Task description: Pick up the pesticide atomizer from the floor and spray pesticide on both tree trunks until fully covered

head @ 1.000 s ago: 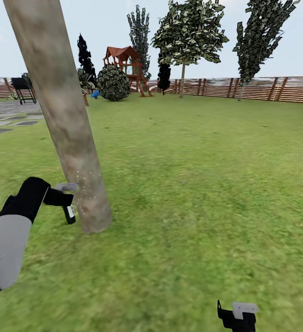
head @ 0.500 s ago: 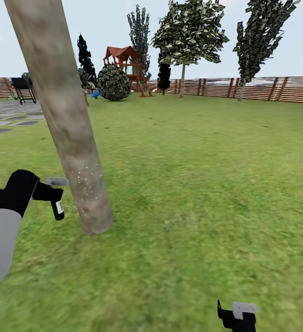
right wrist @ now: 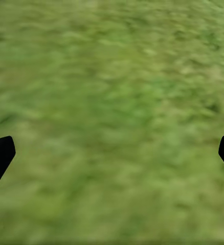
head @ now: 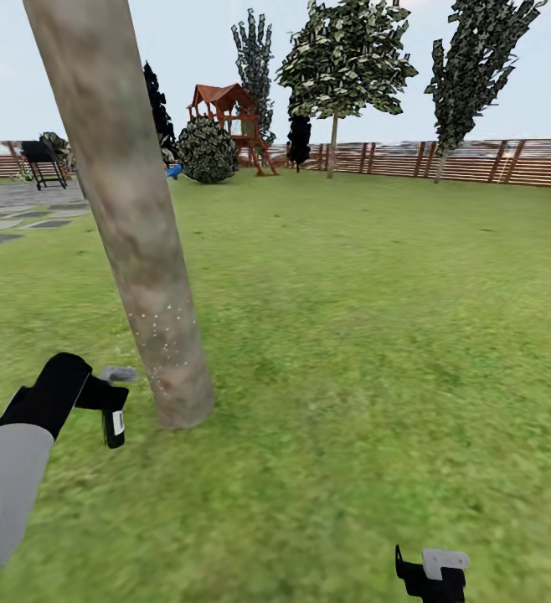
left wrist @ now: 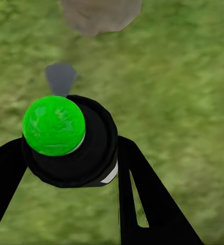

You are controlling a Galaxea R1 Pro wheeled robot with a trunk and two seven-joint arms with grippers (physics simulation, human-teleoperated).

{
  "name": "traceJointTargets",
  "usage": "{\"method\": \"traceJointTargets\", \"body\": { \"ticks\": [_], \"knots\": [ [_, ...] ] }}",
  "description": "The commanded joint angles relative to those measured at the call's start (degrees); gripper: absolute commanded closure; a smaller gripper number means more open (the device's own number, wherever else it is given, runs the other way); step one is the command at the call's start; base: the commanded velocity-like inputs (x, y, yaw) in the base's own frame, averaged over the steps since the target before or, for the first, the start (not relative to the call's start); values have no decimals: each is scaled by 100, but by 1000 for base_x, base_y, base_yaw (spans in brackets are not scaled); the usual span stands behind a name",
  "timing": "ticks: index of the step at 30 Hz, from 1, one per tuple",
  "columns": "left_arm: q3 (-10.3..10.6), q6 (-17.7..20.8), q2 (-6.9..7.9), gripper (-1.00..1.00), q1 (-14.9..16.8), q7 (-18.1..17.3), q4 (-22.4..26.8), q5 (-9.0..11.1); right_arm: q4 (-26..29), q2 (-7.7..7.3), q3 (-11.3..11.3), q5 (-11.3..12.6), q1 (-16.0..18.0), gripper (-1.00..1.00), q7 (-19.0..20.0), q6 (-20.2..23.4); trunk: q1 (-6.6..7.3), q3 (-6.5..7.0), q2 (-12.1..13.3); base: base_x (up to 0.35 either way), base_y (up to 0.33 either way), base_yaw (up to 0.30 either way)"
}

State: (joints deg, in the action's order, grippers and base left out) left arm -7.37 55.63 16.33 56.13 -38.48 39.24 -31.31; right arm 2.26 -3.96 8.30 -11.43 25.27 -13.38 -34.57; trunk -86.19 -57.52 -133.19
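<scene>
Head view, left to right. Left gripper (head: 108, 400) low over the lawn (head: 351, 335), jaws pinching the pesticide atomizer (head: 114, 423); bottle hangs dark below the fingers, grey nozzle pointing at the trunk. Left wrist view: green cap (left wrist: 53, 125) seated between both black fingers (left wrist: 142, 199). Leaning tree trunk (head: 133, 234) just beside the atomizer, apart from it; pale specks dot its lower part. Right gripper (head: 430, 578) at lower right, jaws spread wide over grass.
</scene>
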Motion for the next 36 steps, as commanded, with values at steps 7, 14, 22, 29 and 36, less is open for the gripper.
{"method": "traceJointTargets", "body": {
  "ticks": [7, 14, 22, 29, 36],
  "knots": [
    [-22, 9, -81, 100, 1, -54, 22, -69, -6, 0, 40, -61, 4, -100, -24, -14, 1, -5, -2, 110, -133, 0],
    [-39, 0, -69, 100, -6, -54, 23, -76, -6, 0, 40, -61, 4, -100, -24, -14, 1, -5, -2, 26, -265, 0],
    [-25, -2, -67, 100, -13, -27, 19, -105, -4, 7, 40, -61, 4, -100, -24, -14, 1, -5, -2, -70, -276, 65],
    [-66, -646, -112, 100, -270, 657, -93, 48, 2, 9, 40, -58, 4, -100, -24, -14, 1, -5, -2, -1, -276, 224],
    [-77, -794, -349, 100, -401, 1136, -443, 587, -6, 1, 40, -61, 4, -100, -24, -23, 1, -5, -2, 0, -276, 14]
  ]
}}
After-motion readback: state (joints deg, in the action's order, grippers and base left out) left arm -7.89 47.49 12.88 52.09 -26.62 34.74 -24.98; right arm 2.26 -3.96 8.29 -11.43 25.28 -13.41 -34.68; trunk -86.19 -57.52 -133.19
